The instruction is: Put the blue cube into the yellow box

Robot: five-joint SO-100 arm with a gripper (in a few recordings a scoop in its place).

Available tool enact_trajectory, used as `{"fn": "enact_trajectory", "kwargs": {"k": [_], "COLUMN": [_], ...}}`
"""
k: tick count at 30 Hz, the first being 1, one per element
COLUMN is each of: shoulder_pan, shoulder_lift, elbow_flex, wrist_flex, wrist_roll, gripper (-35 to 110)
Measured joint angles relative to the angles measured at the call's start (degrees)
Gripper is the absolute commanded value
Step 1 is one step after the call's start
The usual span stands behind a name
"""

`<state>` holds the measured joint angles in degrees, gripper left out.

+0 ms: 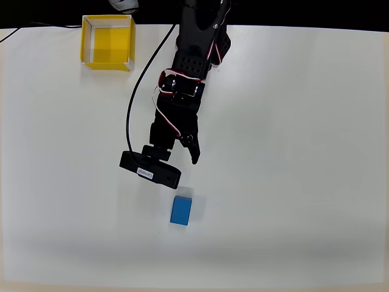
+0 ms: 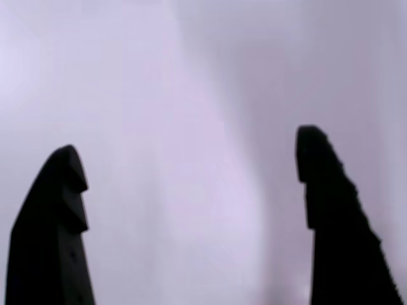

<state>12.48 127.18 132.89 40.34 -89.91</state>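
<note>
From overhead we see the blue cube (image 1: pixel 180 210) lying on the white table (image 1: pixel 292 152), just below the tool (image 1: pixel 185 152). In the wrist view the tool's fingers (image 2: pixel 57 216) stand spread with nothing between them. The yellow box (image 1: pixel 107 42) sits well apart at the table's top-left corner.

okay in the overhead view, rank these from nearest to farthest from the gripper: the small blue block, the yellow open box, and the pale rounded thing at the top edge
The black two-finger gripper sits mid-table.
1. Small matte bright-blue cube: just below the gripper, apart from it.
2. Square open-topped yellow box with pale wall rims: upper left, near the table's back edge.
3. Pale rounded object: at the top edge, just behind the box's right part; slightly farther, though close to the box's rank.
</note>
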Motion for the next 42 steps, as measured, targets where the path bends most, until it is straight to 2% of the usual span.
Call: {"fn": "enact_trajectory", "kwargs": {"k": [11, 22, 42], "shoulder_pan": [1.2, 0.6, -5.1], "shoulder_lift": [-29.0, -50.9, -63.8], "elbow_flex": [-23.8, -38.0, -46.3], "wrist_flex": [-4.8, -10.5, -14.5], "wrist_roll": [1.7, 2.7, 5.4], "gripper": [44, 45, 42]}}
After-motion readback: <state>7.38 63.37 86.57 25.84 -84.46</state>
